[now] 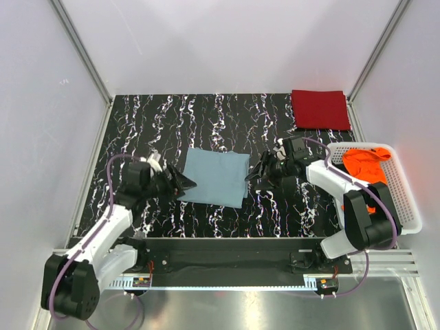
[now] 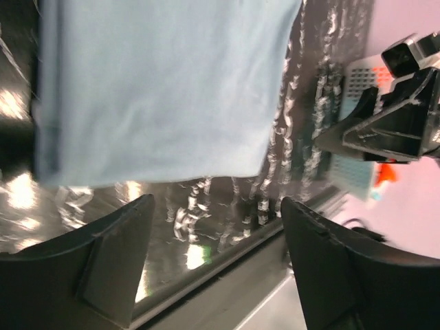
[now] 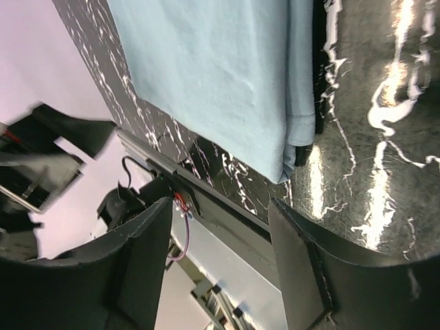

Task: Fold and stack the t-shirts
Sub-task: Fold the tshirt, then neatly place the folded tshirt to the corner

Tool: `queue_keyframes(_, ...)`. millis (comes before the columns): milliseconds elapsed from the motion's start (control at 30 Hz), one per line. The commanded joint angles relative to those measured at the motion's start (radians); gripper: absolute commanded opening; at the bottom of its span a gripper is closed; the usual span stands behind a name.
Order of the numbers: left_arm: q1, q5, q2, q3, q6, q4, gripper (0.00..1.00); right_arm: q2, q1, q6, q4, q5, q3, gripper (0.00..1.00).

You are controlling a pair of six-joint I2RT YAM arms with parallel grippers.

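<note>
From above, the folded grey-blue t-shirt point(image 1: 216, 177) lies on the desk point(image 1: 275, 210) between the left tool point(image 1: 185, 184) and the right tool point(image 1: 253, 174). Left wrist view: the left tool gapes empty, the shirt just ahead. Right wrist view: the right tool gapes empty too, the shirt's edge ahead, untouched.

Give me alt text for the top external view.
A folded grey-blue t-shirt lies centre frame, with the left gripper beside its left edge and the right gripper beside its right edge, both open. A folded dark red t-shirt sits at the far right corner; an orange t-shirt lies crumpled in the white basket.
</note>
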Motion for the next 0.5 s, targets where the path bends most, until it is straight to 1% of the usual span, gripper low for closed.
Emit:
queue_keyframes(0, -0.057, -0.052, -0.053, -0.136, -0.312, 0.160, 0.80, -0.023, -0.011, -0.012, -0.058, 0.052, 0.000, 0.65)
queue_keyframes(33, -0.117, -0.070, -0.084, -0.213, -0.372, 0.221, 0.80, -0.019, -0.011, -0.018, -0.061, 0.052, 0.002, 0.65)
queue_keyframes(67, -0.155, -0.140, -0.139, -0.246, -0.493, 0.319, 0.81, -0.019, -0.009, -0.023, -0.069, 0.053, 0.002, 0.66)
queue_keyframes(100, -0.203, -0.194, -0.164, -0.274, -0.552, 0.350, 0.82, -0.023, -0.011, -0.029, -0.072, 0.053, 0.001, 0.66)
queue_keyframes(133, -0.301, -0.249, -0.184, -0.324, -0.607, 0.381, 0.82, -0.024, -0.012, -0.032, -0.075, 0.053, 0.000, 0.66)
queue_keyframes(167, -0.350, -0.367, -0.200, -0.350, -0.720, 0.454, 0.82, -0.032, -0.015, -0.034, -0.081, 0.053, -0.001, 0.66)
queue_keyframes(200, -0.404, -0.433, -0.217, -0.372, -0.771, 0.484, 0.82, -0.036, -0.017, -0.043, -0.084, 0.052, -0.001, 0.67)
queue_keyframes(233, -0.505, -0.499, -0.217, -0.392, -0.810, 0.502, 0.82, -0.044, -0.026, -0.049, -0.090, 0.053, -0.001, 0.67)
queue_keyframes(267, -0.553, -0.626, -0.213, -0.389, -0.856, 0.504, 0.82, -0.053, -0.029, -0.053, -0.099, 0.053, -0.001, 0.67)
queue_keyframes(333, -0.657, -0.713, -0.152, -0.357, -0.902, 0.498, 0.84, -0.064, -0.041, -0.070, -0.111, 0.050, 0.004, 0.68)
queue_keyframes(367, -0.683, -0.763, -0.121, -0.342, -0.943, 0.501, 0.84, -0.070, -0.050, -0.076, -0.128, 0.050, 0.011, 0.68)
queue_keyframes(400, -0.705, -0.779, -0.037, -0.325, -0.971, 0.498, 0.84, -0.073, -0.054, -0.090, -0.136, 0.049, 0.014, 0.68)
queue_keyframes(433, -0.751, -0.794, 0.005, -0.294, -1.002, 0.499, 0.84, -0.075, -0.057, -0.096, -0.144, 0.050, 0.016, 0.68)
queue_keyframes(467, -0.769, -0.822, 0.054, -0.280, -1.061, 0.521, 0.84, -0.079, -0.064, -0.101, -0.159, 0.055, 0.023, 0.68)
